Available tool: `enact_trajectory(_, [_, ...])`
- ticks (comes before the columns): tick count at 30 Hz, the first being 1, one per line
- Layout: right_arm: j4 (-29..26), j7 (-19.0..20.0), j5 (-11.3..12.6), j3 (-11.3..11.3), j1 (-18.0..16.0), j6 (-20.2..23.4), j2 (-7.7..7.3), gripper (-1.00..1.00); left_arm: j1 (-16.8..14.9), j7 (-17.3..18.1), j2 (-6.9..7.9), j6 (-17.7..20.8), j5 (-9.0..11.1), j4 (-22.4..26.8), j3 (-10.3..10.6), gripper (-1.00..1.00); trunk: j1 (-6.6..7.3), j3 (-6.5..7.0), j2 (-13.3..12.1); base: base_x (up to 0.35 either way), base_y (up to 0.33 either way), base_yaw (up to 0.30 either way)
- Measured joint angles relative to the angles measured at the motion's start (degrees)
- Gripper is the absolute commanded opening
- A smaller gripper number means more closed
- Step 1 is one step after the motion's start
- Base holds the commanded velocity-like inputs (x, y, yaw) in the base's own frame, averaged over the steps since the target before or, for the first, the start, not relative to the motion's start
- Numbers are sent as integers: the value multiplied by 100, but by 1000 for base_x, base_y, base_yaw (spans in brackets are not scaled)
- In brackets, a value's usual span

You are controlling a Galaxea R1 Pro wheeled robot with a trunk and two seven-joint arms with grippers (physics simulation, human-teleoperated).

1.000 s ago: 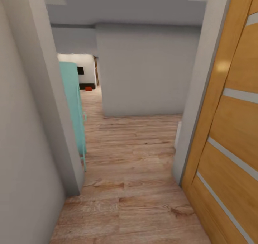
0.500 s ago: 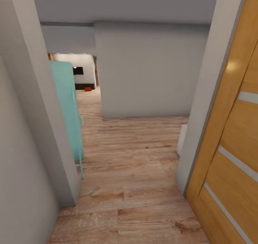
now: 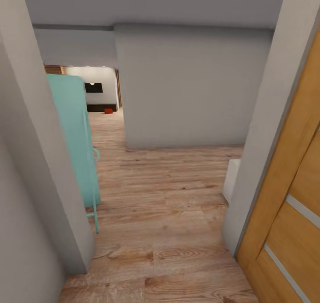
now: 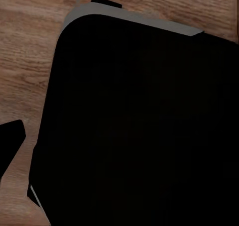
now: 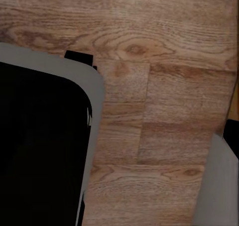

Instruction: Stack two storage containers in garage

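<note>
Doorway ahead: cabinet left, door right, wall block beyond; container far down corridor.

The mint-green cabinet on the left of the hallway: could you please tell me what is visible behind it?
Behind the mint-green cabinet a brick column edge shows, and farther on a lit room with a black TV and one orange-red container on the wood floor. The cabinet hides whatever lies left of them.

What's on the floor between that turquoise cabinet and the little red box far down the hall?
In the head view, only bare wood-plank floor separates the turquoise cabinet from the small red box.
</note>
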State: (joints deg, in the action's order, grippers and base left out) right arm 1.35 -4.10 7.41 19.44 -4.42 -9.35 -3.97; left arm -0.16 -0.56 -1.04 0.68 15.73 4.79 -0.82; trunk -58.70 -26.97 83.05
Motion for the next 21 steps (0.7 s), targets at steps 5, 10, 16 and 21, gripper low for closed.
enact_trajectory(5, [0,0,-22,2,0,0,0,100,0,0,-4,-26,0,1,-6,100,0,0,0,324,0,0])
enact_trajectory(10, [0,0,-16,2,0,0,0,100,0,0,-7,-38,1,1,-7,100,0,0,0,324,0,0])
enact_trajectory(16, [0,0,-17,-2,0,0,0,100,0,0,-9,-44,1,1,-4,100,0,0,0,324,0,0])
enact_trajectory(21, [0,0,-16,-2,0,0,0,100,0,0,-9,-50,1,2,-2,100,0,0,0,324,0,0])
